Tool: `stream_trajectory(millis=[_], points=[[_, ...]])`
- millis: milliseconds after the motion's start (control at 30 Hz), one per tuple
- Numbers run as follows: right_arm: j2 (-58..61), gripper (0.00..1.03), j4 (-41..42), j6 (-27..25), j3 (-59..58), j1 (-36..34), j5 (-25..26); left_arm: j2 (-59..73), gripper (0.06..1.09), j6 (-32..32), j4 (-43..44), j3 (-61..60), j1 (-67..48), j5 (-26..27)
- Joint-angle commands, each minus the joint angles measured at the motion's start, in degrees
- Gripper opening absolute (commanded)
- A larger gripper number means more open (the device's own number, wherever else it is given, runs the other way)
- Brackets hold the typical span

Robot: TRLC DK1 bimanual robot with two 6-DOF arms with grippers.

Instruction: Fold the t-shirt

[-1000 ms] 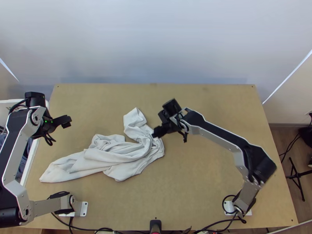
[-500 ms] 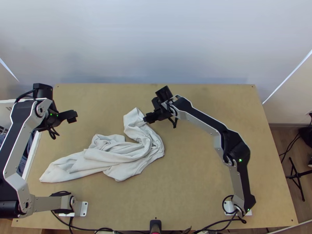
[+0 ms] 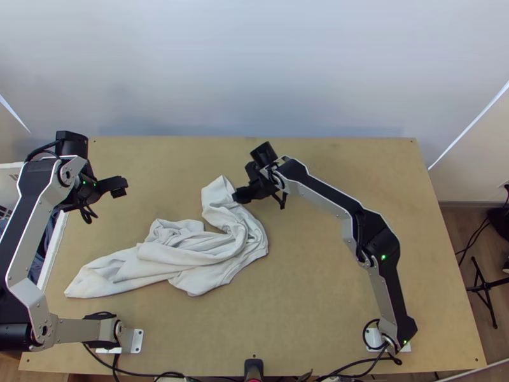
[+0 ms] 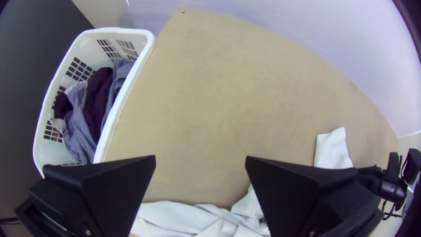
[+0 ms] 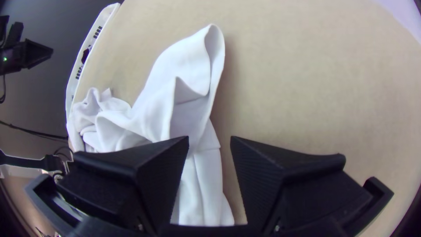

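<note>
Surface of tan wood (image 3: 331,286) carries white cloth t-shirt (image 3: 191,254), bunched. Wide black left tool (image 4: 200,159) and right tool (image 5: 210,140) both spread, right one near shirt's upturned end (image 5: 186,63). Pinch that securely, lift low, draw flat before folding.

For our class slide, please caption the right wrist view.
Right pincer, open, near a bunched white t-shirt on the wooden table.

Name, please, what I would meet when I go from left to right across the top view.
White basket → t-shirt → right arm's base → black stand. The left hand and right hand overlap the t-shirt's span, so they are left out.
</note>
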Motion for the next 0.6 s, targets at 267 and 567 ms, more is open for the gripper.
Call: stream_trajectory(millis=[267,567], points=[[-4.74,0.47,-0.27,-1.00,-4.83,1.23,-0.08,-0.56,1.05,-0.45,-0.21,-0.94,-0.09,0.05],[-5.09,0.47,0.78,-1.18,-6.41,1.67,0.01,-0.91,1.05,-0.54,-0.21,-1.56,-0.27,0.05]])
